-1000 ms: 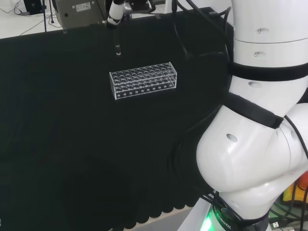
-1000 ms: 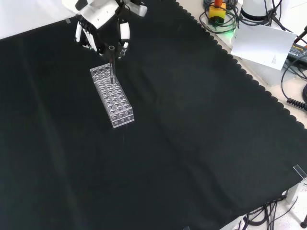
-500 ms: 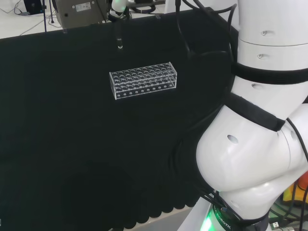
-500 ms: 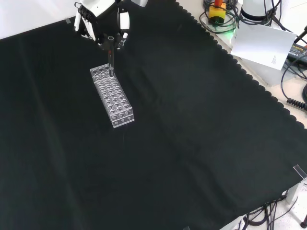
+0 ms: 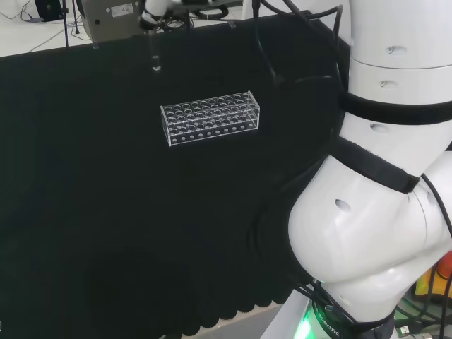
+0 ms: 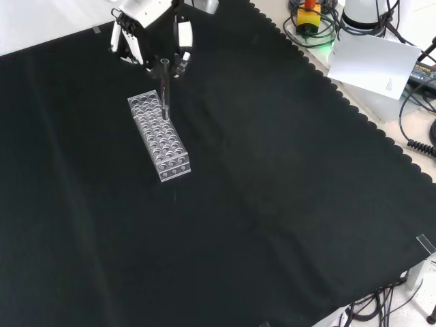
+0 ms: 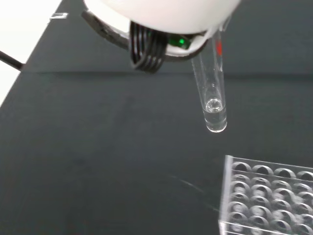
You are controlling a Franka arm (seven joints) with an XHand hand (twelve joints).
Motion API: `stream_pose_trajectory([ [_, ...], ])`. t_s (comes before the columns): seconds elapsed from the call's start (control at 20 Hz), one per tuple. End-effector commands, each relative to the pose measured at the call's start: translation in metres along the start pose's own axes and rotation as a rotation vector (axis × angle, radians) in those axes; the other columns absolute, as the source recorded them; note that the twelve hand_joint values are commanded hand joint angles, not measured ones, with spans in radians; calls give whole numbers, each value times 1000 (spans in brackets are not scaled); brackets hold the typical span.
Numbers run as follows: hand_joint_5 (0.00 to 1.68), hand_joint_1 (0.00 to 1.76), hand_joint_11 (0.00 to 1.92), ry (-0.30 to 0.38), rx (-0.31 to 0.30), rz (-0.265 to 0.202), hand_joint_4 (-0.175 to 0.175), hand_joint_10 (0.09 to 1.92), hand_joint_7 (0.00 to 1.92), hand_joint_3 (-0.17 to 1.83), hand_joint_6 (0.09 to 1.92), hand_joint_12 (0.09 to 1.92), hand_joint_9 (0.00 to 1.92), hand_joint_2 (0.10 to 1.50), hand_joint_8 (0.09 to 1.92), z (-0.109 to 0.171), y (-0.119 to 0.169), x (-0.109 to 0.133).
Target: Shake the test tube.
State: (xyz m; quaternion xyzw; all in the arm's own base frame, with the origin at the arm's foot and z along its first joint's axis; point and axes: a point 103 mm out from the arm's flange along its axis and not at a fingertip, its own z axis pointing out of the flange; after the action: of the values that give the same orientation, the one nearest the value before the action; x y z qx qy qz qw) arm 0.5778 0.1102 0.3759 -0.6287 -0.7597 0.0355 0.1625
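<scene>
A clear glass test tube (image 6: 165, 87) hangs upright in the air, pinched at its top by the black and white hand (image 6: 151, 34) at the top left of the front view. In the head view the test tube (image 5: 155, 55) hangs below the hand (image 5: 154, 10) at the top edge, clear of the rack and to the left of it. The wrist view has the test tube (image 7: 212, 98) close up, its rounded bottom above the cloth and beside a corner of the rack (image 7: 266, 196). The clear plastic rack (image 6: 159, 135) with several empty holes stands on the black cloth.
In the head view the rack (image 5: 210, 117) stands mid-cloth, and the arm's white links (image 5: 381, 183) rise at the right. A grey box (image 5: 113, 18) stands beyond the cloth's far edge. Cables, a white sheet (image 6: 371, 63) and a yellow-topped device (image 6: 308, 15) lie off the cloth at the front view's upper right.
In the head view the hand has carried the tube up and to the left, away from above the rack. In the front view the tube has shifted a little right and lower since half a second ago.
</scene>
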Motion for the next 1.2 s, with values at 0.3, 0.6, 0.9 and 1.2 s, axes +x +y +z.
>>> stream_pose_trajectory([
  [0.3, 1345, 1432, 694, -1, -4, -4, -175, 87, 1440, 622, 483, 1298, 1445, 623, 631, -1, -2, 14],
  [0.6, 1345, 1432, 694, -42, -2, 142, -175, 87, 1440, 623, 482, 1298, 1447, 623, 631, -3, -17, -53],
  [0.9, 1346, 1433, 694, -91, -13, 288, -175, 87, 1440, 624, 482, 1298, 1449, 622, 631, -11, -34, -119],
  [1.2, 1346, 1433, 698, -117, -22, 367, -175, 87, 1440, 625, 481, 1299, 1450, 622, 631, -20, -41, -151],
])
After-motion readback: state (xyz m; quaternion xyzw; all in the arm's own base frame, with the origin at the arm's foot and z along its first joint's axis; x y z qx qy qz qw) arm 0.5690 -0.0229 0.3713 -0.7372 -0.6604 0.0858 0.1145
